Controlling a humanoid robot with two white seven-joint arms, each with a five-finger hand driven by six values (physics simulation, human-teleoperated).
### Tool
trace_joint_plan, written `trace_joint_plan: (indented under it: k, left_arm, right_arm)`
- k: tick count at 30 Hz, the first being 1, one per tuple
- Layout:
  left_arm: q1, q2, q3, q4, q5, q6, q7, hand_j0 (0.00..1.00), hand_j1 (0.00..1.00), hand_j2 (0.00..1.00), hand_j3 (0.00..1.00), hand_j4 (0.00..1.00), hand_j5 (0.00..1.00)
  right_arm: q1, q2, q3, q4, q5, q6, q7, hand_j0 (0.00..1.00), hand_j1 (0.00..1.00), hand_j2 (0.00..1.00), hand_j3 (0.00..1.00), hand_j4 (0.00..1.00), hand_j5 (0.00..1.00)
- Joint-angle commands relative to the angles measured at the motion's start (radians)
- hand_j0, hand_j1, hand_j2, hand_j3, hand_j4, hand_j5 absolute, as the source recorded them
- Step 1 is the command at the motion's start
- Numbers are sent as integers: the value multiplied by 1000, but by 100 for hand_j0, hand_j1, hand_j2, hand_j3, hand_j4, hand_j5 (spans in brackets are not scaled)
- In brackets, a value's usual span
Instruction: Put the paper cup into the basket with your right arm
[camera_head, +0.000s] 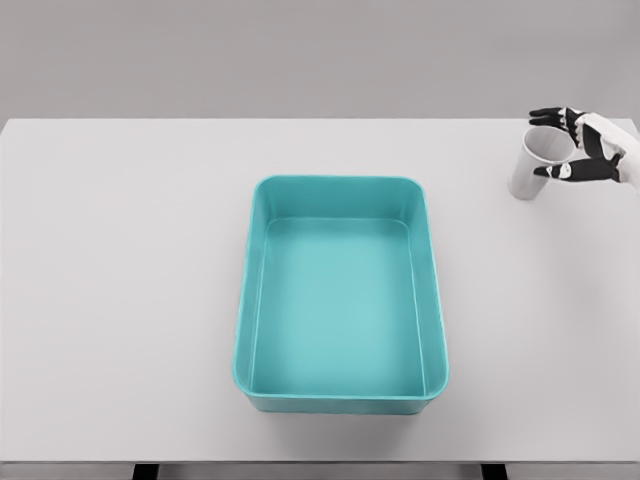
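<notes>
reaching in from the right edge, the right hand (578, 146) sits at the far right of the surface (120, 300), right against the paper cup (540, 160). its dark fingers (548, 114) curve over the cup's far rim while the thumb presses at the near side, so the hand looks closed around the upper part of the cup; whether the grip is firm enough to lift cannot be told from this view. the cup seems to lean a little, its open mouth tipped up and toward the right, its base toward the left and near, and it is hard to say if the base rests on the surface or is just clear of it.

the relation that matters for the move to come: the teal basket (437, 300) lies well apart from the cup, to the left and nearer, in the middle of the surface. its long axis runs near to far, and its right wall is the side closest to the hand. the carry would therefore go leftward and nearer, over that right wall, before letting go inside. the basket holds nothing. only the right arm shows; the left is out of view.
</notes>
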Motion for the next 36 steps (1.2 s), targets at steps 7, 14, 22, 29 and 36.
trace_joint_plan:
  k: [7, 14, 22, 29, 36]
  left_arm:
    - [0, 0, 0, 0, 0, 0, -1, 100, 100, 100, 100, 100, 100]
    - [0, 0, 0, 0, 0, 0, -1, 100, 100, 100, 100, 100, 100]
    - [0, 0, 0, 0, 0, 1, -1, 100, 100, 100, 100, 100, 100]
    - [0, 0, 0, 0, 0, 0, -1, 100, 100, 100, 100, 100, 100]
    - [0, 0, 0, 0, 0, 0, -1, 100, 100, 100, 100, 100, 100]
  right_arm:
    - [-2, -2, 3, -26, 11, -2, 2, 79, 79, 79, 79, 79, 79]
    - [-2, -2, 2, -41, 36, 0, 2, 75, 75, 75, 75, 75, 75]
    - [-3, -11, -4, -92, 45, 0, 2, 75, 75, 75, 75, 75, 75]
    - [-5, -16, -9, -164, 52, -2, 2, 75, 75, 75, 75, 75, 75]
    - [-5, -22, -9, -239, 51, -2, 2, 75, 75, 75, 75, 75, 75]
